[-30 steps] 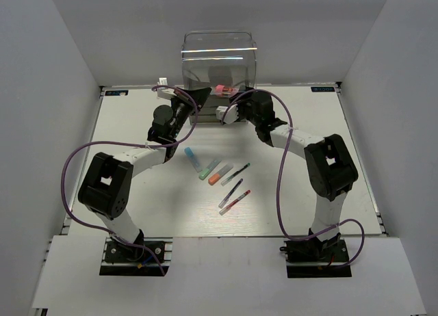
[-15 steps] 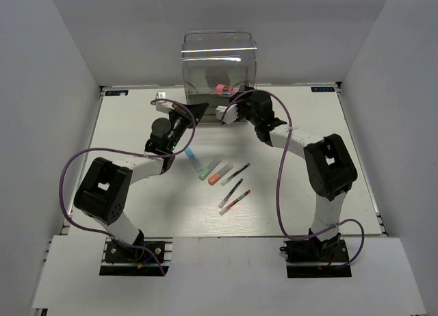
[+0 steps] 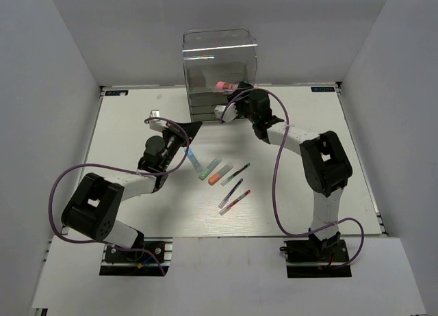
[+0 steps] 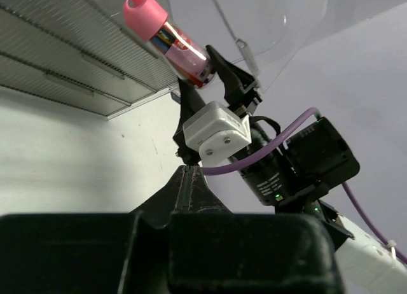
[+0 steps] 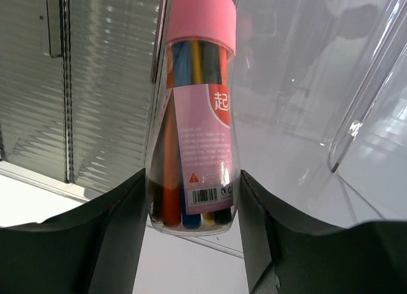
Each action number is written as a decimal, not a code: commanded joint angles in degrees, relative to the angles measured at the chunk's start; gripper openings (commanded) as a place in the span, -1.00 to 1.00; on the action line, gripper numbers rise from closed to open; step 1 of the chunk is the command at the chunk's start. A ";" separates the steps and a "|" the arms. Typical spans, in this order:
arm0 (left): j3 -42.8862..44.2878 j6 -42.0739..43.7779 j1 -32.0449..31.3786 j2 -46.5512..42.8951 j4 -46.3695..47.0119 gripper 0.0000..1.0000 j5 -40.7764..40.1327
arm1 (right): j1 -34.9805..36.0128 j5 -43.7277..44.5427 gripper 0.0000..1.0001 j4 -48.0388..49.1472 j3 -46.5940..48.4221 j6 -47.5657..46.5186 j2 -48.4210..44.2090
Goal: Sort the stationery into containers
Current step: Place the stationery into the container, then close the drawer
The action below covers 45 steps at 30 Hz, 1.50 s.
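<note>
Left claw (image 3: 186, 129) was shut and empty, held just left of the loose markers (image 3: 212, 169), judged to leave the cabinet (image 3: 219, 56) front free; right claw (image 5: 194, 182) gripped the pink-capped tube (image 5: 196, 109) by its base, cap raised beside the cabinet's clear top, judged ready for placing inside.

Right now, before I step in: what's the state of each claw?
Left claw: closed, holding nothing.
Right claw: closed on the pink-capped pen tube.

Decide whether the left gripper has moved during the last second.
Yes. The left gripper has drawn back from the cabinet, toward the near side.
</note>
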 commanded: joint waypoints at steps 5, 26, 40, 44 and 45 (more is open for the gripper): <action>1.49 0.07 -0.25 1.45 1.89 -0.74 -1.45 | -1.16 -2.10 -0.46 3.87 3.33 -9.68 0.58; 19.33 -0.45 0.27 13.86 -0.48 0.05 -1.98 | -2.56 -5.18 0.34 4.12 4.40 -12.68 1.56; 19.86 0.07 0.80 13.86 -1.54 0.05 -1.45 | -2.21 -14.49 0.46 -10.32 -8.60 0.66 -15.89; 16.44 0.07 0.19 12.80 -2.06 0.05 -0.40 | -2.38 -25.36 0.26 -30.39 -12.38 8.31 -23.20; 14.44 -0.71 -0.34 12.20 -2.59 0.05 -0.40 | -2.38 -26.00 0.19 -31.89 -13.00 14.33 -24.01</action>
